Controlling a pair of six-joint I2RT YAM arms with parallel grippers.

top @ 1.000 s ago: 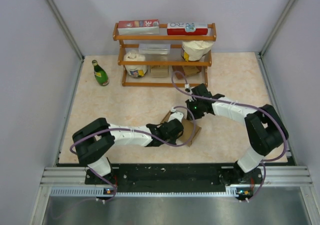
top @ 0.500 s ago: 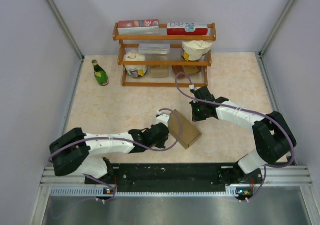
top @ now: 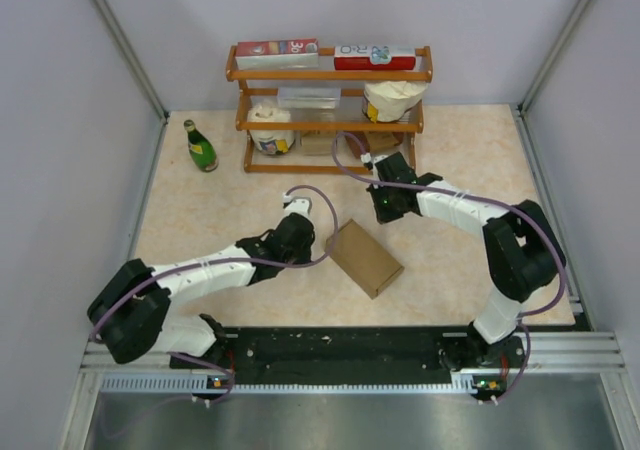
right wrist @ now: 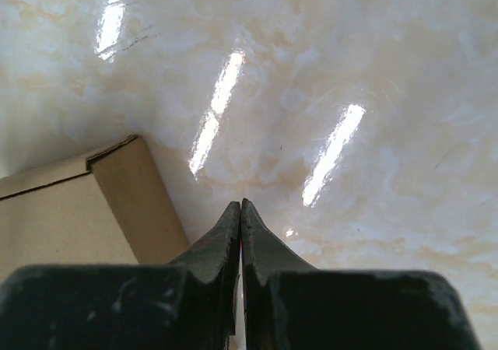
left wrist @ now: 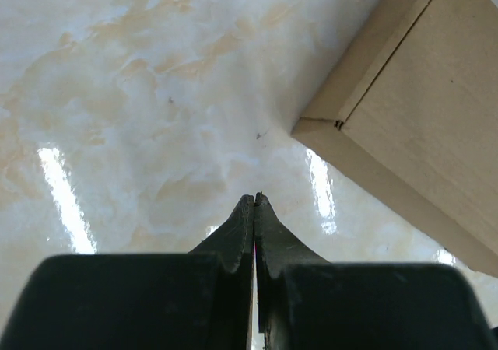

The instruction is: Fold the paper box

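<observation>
The paper box point(top: 364, 257) is plain brown cardboard, closed into a shallow oblong, lying flat on the marble table between the two arms. My left gripper point(top: 300, 232) is shut and empty, left of the box and apart from it; its wrist view shows the box corner point(left wrist: 405, 101) at upper right and the shut gripper point(left wrist: 255, 198) over bare table. My right gripper point(top: 385, 208) is shut and empty, just beyond the box's far end; its wrist view shows the box point(right wrist: 78, 210) at lower left, beside the shut gripper point(right wrist: 240, 204).
A wooden shelf rack point(top: 330, 110) stands at the back with red-and-white cartons, white tubs and small brown blocks. A green bottle point(top: 200, 146) stands at back left. Grey walls bound the table on both sides.
My left gripper has let go of the box and pulled back to the left. The box now lies flat and closed. My right gripper has drawn back toward the shelf.
</observation>
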